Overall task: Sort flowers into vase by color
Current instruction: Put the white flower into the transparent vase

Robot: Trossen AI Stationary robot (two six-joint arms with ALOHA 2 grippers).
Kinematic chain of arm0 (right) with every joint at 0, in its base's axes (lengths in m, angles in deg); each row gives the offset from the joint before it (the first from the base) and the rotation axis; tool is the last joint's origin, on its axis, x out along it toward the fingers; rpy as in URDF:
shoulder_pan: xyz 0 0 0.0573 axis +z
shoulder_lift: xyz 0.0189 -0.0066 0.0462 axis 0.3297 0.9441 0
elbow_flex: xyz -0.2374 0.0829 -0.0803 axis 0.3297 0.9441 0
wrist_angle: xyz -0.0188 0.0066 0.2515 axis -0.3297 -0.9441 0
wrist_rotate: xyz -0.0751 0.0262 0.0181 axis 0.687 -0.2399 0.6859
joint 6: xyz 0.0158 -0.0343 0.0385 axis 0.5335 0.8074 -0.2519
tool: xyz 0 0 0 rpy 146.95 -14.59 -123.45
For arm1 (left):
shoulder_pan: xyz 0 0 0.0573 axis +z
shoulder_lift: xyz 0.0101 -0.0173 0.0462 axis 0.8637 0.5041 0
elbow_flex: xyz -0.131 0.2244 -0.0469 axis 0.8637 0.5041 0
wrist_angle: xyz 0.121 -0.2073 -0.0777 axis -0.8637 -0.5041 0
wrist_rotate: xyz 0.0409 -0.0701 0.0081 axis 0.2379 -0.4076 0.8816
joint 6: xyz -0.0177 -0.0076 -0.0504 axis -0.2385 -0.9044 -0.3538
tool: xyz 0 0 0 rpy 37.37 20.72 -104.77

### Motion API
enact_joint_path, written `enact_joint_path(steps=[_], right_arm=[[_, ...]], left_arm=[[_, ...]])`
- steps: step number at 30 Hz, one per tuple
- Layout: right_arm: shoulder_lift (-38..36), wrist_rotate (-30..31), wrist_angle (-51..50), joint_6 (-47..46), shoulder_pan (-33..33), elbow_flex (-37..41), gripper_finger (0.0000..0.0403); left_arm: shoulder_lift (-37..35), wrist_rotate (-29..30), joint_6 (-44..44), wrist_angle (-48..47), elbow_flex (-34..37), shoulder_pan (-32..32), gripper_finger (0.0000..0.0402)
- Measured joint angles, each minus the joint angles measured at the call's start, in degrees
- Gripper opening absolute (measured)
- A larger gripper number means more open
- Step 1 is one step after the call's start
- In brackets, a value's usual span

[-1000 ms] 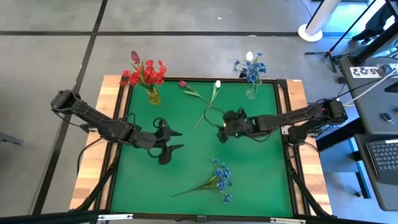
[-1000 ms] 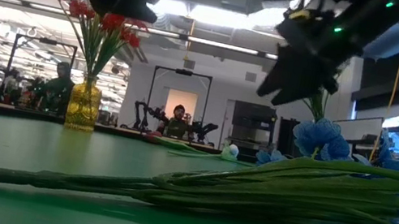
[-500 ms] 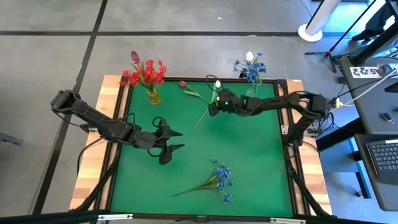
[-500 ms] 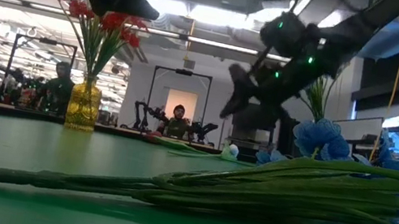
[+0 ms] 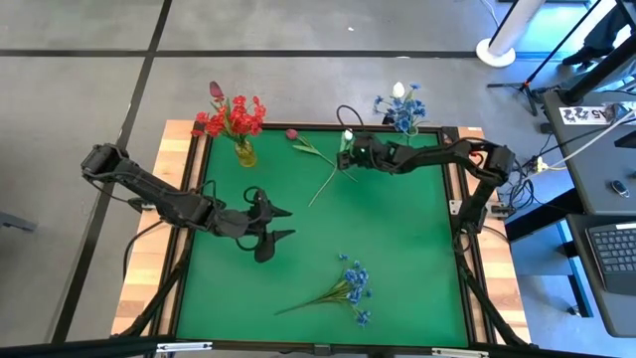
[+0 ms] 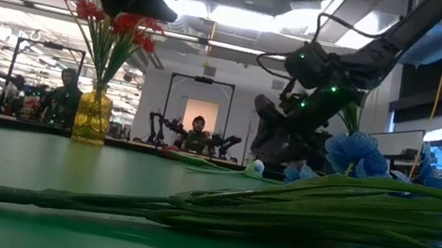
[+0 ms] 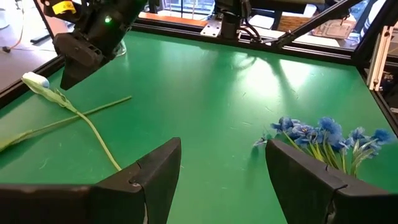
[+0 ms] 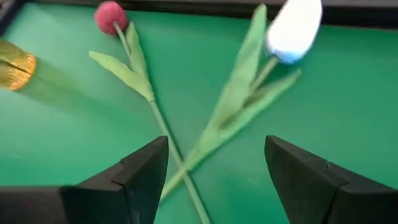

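Right now the right gripper (image 5: 350,151) is hovering, jaws open, over the white tulip (image 8: 292,28), whose stem is running lengthwise between them; left gripper (image 5: 281,224) is waiting open, well apart

Green table mat (image 5: 397,249); yellow vase (image 5: 244,152), red blossoms (image 5: 234,116); blue cluster (image 5: 355,288); white tulip (image 8: 294,29); red-pink tulip (image 8: 110,15)

Yellow vase (image 8: 13,67) cut by edge; white tulip bud (image 8: 293,28) blurred, possibly cropped.

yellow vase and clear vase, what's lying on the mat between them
High view: a red tulip and a white tulip lie with stems crossed between the yellow vase and the clear vase; the right hand hovers over the white one.
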Motion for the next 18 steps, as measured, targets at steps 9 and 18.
enact_joint_path(steps=[9,18], right_arm=[[4.6,0.5,-7.3,-0.1,0.1,-8.6,0.0264],[11.2,2.1,-22.8,0.3,0.1,-17.7,0.0264]], left_arm=[[0.0,1.3,0.0,0.6,0.0,0.2,0.0229],[0.0,1.3,0.0,0.1,0.0,0.1,0.0229]])
